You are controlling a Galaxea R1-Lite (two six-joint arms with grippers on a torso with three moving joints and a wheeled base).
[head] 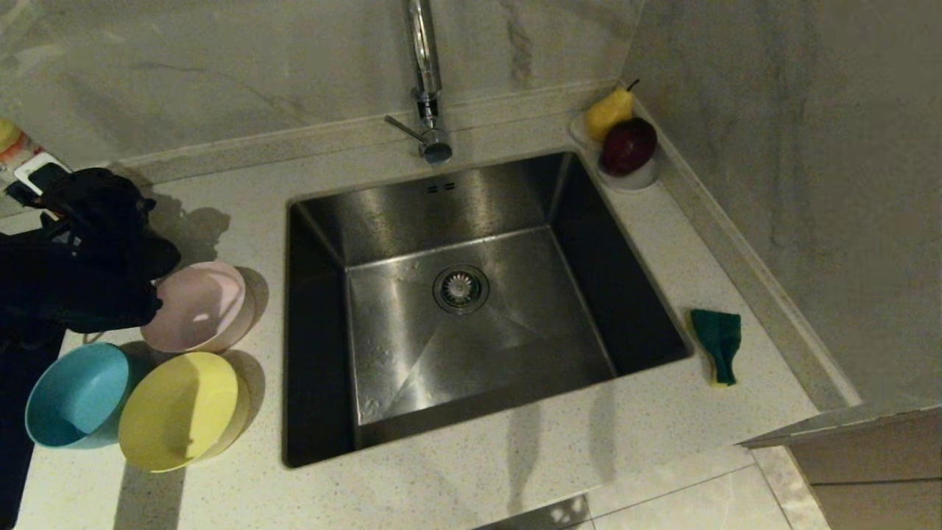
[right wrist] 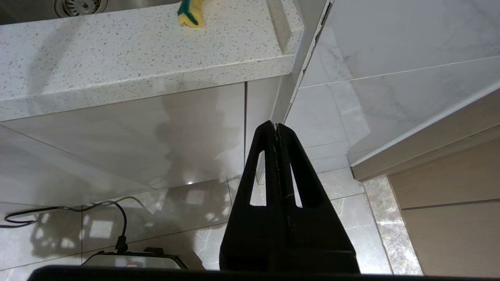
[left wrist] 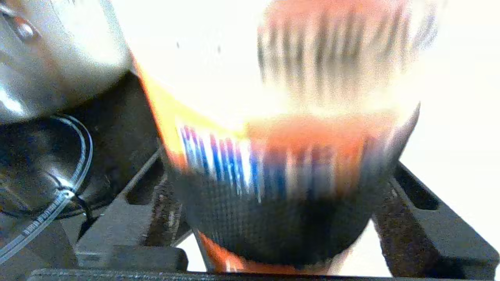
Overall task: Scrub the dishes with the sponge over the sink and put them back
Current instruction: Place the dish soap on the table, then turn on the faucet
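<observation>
Three bowls stand on the counter left of the sink (head: 478,213): pink (head: 202,302), blue (head: 73,397) and yellow (head: 180,408). My left gripper (head: 149,294) is around a striped can left of and behind the pink bowl. In the left wrist view its fingers (left wrist: 156,210) stand wide apart either side of a blurred round shape (left wrist: 312,132), that can, with bright gaps showing beside it. The green-and-yellow sponge (head: 717,342) lies on the counter right of the sink, seen also as the sponge (right wrist: 190,13) from below. My right gripper (right wrist: 276,127) hangs shut under the counter edge.
A tall chrome tap (head: 425,73) rises behind the basin, whose drain (head: 461,288) sits in the middle. A white saucer (head: 633,180) with a pear (head: 609,110) and a dark red fruit (head: 628,145) fills the back right corner. Walls close the back and right.
</observation>
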